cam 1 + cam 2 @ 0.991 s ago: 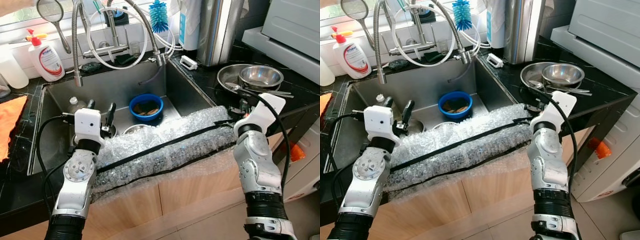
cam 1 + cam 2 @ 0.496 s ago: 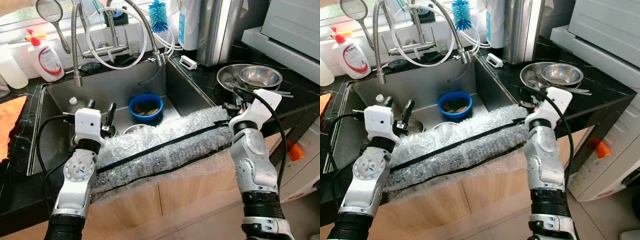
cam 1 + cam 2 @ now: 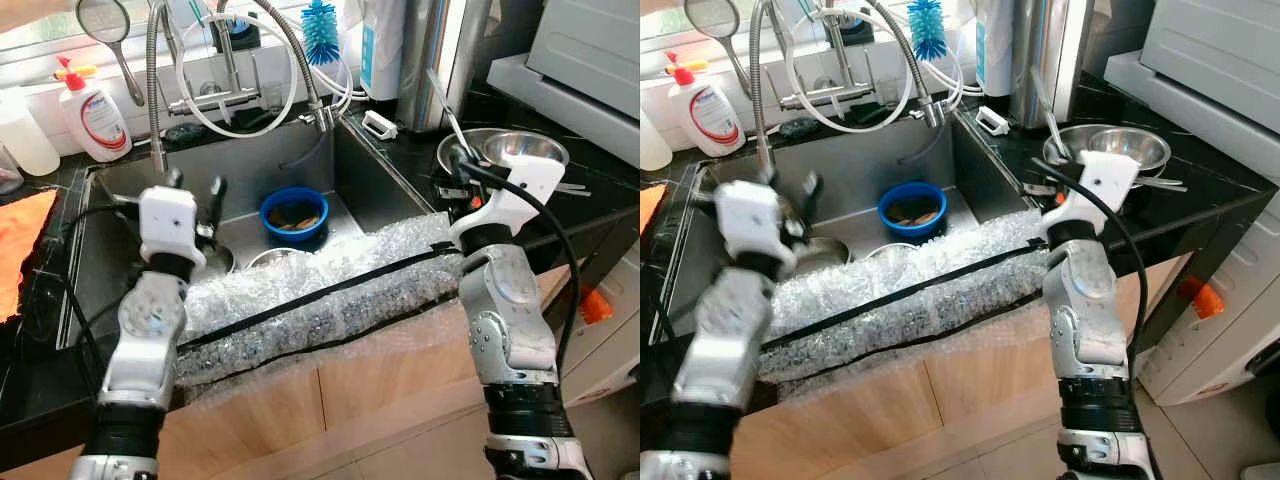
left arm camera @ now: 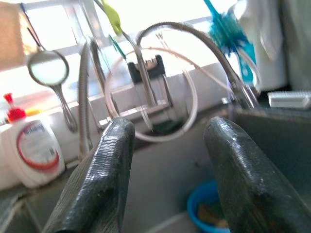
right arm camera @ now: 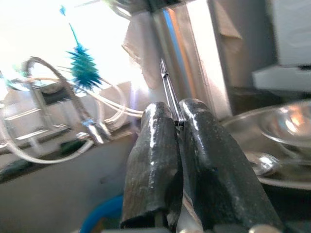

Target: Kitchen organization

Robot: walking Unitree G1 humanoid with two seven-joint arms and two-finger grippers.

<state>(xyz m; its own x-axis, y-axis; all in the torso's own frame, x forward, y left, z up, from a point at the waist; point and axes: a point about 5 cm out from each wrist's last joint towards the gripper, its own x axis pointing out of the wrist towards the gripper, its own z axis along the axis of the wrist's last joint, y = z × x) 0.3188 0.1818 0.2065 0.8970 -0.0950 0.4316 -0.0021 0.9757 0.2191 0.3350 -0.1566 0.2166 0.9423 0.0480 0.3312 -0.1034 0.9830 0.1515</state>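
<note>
My right gripper (image 3: 456, 170) hovers over the black counter beside the sink, shut on a thin metal utensil (image 3: 444, 98) whose handle sticks up past the fingers; in the right wrist view the thin utensil (image 5: 169, 94) is pinched between both fingers (image 5: 155, 145). Just right of it sit nested steel bowls (image 3: 520, 150) with more cutlery. My left gripper (image 3: 195, 186) is open in the air above the left half of the sink (image 3: 115, 180). A blue bowl (image 3: 292, 212) holding scraps stands on the sink floor, also visible as a blue bowl (image 4: 206, 208) in the left wrist view.
Bubble wrap (image 3: 320, 290) covers the sink's front edge. A hose faucet (image 3: 225, 70), a hanging strainer (image 3: 105, 25), a soap bottle (image 3: 92, 110) and a blue brush (image 3: 320, 30) line the back. A tall steel canister (image 3: 430, 50) stands at the back right, an orange cloth (image 3: 20, 240) at left.
The right gripper has lifted off the counter and moved left, carrying the thin metal utensil upright. The left arm has risen higher over the sink, its fingers staying apart.
</note>
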